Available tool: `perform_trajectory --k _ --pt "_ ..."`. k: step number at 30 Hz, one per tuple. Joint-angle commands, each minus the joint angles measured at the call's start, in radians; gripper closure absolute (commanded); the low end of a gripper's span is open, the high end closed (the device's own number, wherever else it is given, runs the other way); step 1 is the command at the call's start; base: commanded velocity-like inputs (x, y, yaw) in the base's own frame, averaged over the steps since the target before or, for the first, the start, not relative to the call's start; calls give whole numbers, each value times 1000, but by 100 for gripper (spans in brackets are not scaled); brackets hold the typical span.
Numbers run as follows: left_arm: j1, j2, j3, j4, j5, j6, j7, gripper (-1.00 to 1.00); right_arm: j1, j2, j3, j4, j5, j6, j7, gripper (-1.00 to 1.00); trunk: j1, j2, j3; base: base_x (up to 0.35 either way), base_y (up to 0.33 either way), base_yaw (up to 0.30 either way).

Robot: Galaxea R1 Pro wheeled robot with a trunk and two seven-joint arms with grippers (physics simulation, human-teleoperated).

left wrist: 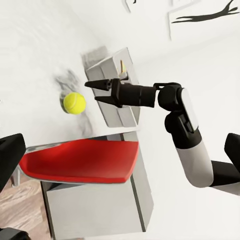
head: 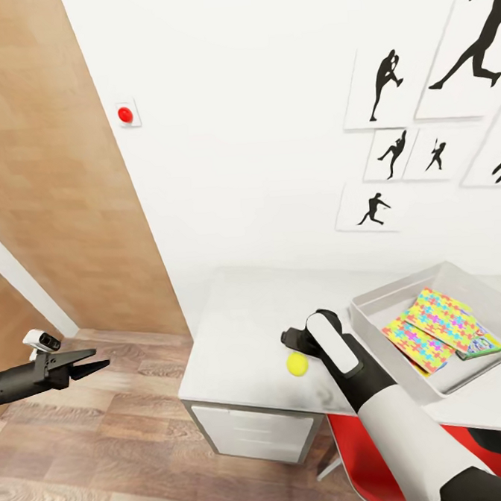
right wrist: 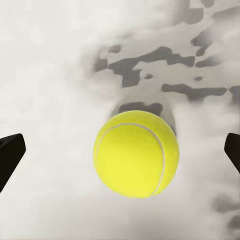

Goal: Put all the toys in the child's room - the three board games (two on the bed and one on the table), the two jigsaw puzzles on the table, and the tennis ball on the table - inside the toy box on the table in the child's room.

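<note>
The yellow-green tennis ball [head: 296, 364] lies on the white-grey table [head: 234, 334] near its front edge. My right gripper [left wrist: 96, 91] hangs just above it, open, and the ball [right wrist: 136, 154] sits between its two dark fingertips [right wrist: 10, 156] without touching them. The light grey toy box [head: 381, 301] stands on the table to the ball's right. It holds two jigsaw puzzles [head: 442, 318] lying overlapped and a blue-green board game [head: 481, 345] peeking out from under them. My left gripper [head: 86, 363] is open and empty, held out over the floor left of the table.
A red chair [head: 369, 451] stands under my right arm at the table's front. White drawers [head: 252, 430] sit below the table's left end. A wooden wardrobe door [head: 44, 183] stands at the left, above the wood-plank floor [head: 108, 455]. Silhouette posters [head: 388, 84] hang on the wall.
</note>
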State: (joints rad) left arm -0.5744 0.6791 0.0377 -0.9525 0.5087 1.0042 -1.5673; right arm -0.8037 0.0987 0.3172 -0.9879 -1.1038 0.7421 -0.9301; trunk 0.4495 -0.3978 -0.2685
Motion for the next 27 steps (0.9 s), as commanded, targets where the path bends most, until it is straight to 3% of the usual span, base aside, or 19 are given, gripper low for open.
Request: perform_trajectory --k 1,16,20,24,27 --pt "-1 0 -1 0 1 11 -3 -100 -1 -1 1 2 -7 2 -7 -100 1 -2 -4 0 0 68" --pt "-1 0 -1 0 1 11 -3 -100 -2 -5 2 13 -5 0 5 -100 1 -2 -26 0 0 58" --pt "-1 0 -1 0 1 10 -3 -100 -2 -5 1 13 25 -1 5 -100 1 -2 -27 0 0 8" --pt "-1 0 -1 0 1 10 -3 -100 -2 0 -2 14 97 -15 6 -100 1 -2 -27 0 0 1" --pt "-1 0 -1 0 1 11 -3 -100 -2 1 -3 14 110 -18 7 -100 1 -2 -27 0 0 0"
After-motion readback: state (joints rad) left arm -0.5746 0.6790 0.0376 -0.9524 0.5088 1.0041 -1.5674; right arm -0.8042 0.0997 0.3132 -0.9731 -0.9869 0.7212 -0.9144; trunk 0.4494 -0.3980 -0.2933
